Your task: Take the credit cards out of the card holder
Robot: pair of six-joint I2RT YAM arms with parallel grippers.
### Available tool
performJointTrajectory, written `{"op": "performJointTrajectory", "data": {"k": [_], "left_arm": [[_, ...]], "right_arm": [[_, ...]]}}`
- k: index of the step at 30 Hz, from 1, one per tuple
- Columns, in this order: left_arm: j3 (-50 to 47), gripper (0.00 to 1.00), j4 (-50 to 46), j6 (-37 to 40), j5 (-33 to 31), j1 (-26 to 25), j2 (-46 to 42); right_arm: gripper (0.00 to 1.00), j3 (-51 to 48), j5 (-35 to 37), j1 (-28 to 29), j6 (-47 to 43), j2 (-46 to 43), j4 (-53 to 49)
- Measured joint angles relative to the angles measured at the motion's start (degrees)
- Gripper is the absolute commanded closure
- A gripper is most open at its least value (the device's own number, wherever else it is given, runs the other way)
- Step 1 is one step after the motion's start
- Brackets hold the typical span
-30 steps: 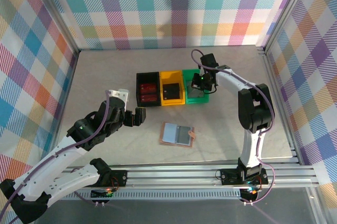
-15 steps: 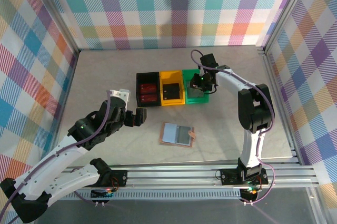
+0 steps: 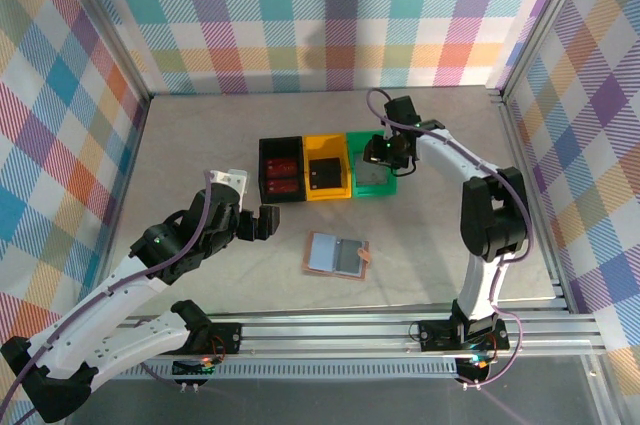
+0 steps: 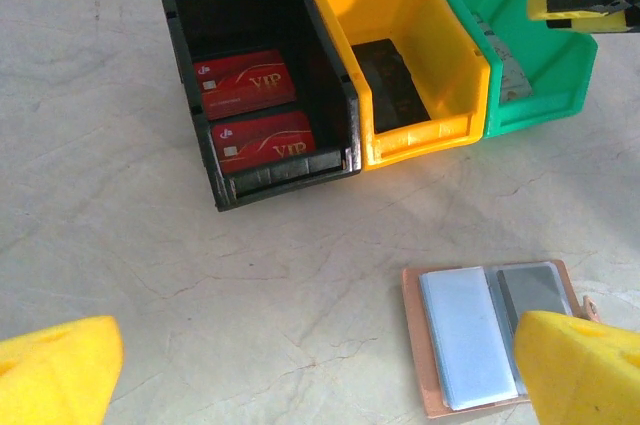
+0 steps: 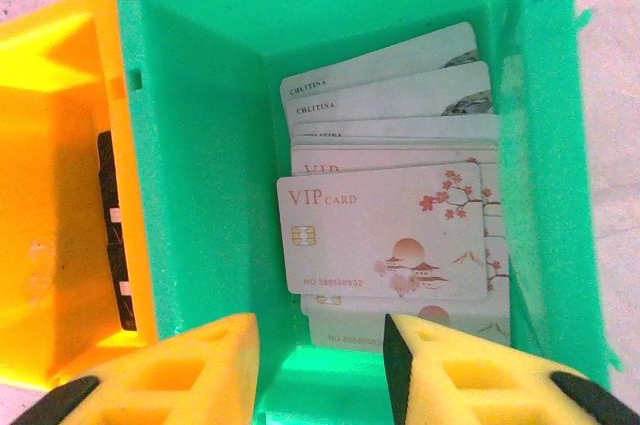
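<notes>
The card holder [image 3: 337,255] lies spread open on the table, tan with a pale blue pocket [image 4: 463,335] and a grey credit card [image 4: 535,290] in its right pocket. My left gripper [image 3: 250,222] hovers left of it, open and empty; its yellow fingers [image 4: 575,370] frame the left wrist view. My right gripper [image 3: 384,152] hangs over the green bin [image 3: 372,192], open with nothing between the pads [image 5: 470,370]. Below it, several white VIP credit cards [image 5: 385,230] lie stacked in the green bin [image 5: 200,145].
A black bin [image 4: 190,95] holds two red VIP cards [image 4: 245,85]. The yellow bin [image 4: 420,140] between black and green holds a dark card [image 4: 390,80]. Checked walls and a metal frame [image 3: 540,75] enclose the grey table [image 3: 200,145].
My right gripper's jaws have parted above the green bin and it has drawn slightly toward the back wall. The left arm has hardly moved.
</notes>
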Motion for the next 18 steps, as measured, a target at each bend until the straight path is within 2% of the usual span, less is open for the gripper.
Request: {"op": "performJointTrajectory", "data": {"k": [5, 10, 14, 18], "left_arm": [[0.0, 0.0, 0.0, 0.0, 0.0, 0.0, 0.0], [0.0, 0.0, 0.0, 0.0, 0.2, 0.0, 0.4], [0.0, 0.0, -0.2, -0.2, 1.7, 0.0, 1.5], [1.2, 0.0, -1.8, -1.8, 4.0, 0.0, 4.9]], "right_arm": [[0.62, -0.7, -0.4, 0.0, 0.0, -3.6, -0.5], [0.62, -8.1, -2.6, 1.5, 0.1, -12.3, 1.2], [0.64, -19.3, -5.5, 5.7, 1.2, -21.0, 3.3], [0.71, -28.2, -6.7, 11.2, 3.4, -26.6, 4.8]]}}
